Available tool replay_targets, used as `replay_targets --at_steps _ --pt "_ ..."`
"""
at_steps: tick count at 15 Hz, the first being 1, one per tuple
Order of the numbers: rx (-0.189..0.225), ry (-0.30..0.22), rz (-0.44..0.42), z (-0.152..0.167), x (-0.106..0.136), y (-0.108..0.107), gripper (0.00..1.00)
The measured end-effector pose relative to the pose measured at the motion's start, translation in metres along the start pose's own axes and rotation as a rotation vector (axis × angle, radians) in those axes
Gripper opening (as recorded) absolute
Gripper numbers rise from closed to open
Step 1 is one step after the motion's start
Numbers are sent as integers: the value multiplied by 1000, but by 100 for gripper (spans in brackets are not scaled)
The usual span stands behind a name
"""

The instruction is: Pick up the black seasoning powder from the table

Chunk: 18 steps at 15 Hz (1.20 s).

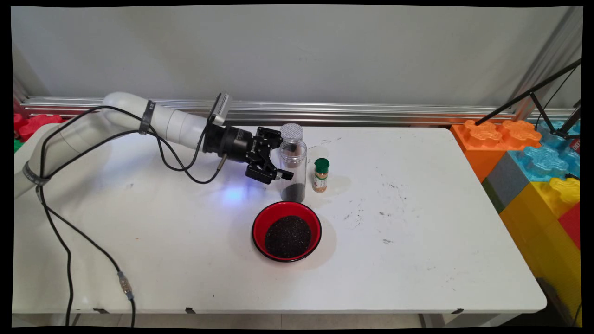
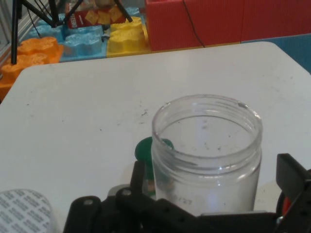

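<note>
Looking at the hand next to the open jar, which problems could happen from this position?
1. The black two-finger hand has one finger on each side of the tall clear plastic jar. The jar is open-topped and narrow, so a sideways push might tip it and spill the dark grains at its bottom.
2. The small green-capped spice bottle stands close beside the jar and could be knocked over.
3. The red bowl of dark grains lies just in front; a falling jar might hit it.
</note>
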Motion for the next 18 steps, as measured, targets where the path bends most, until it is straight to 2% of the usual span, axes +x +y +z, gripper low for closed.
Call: replay_targets --at_steps 18 --pt "20 36 0 19 -11 5 100"
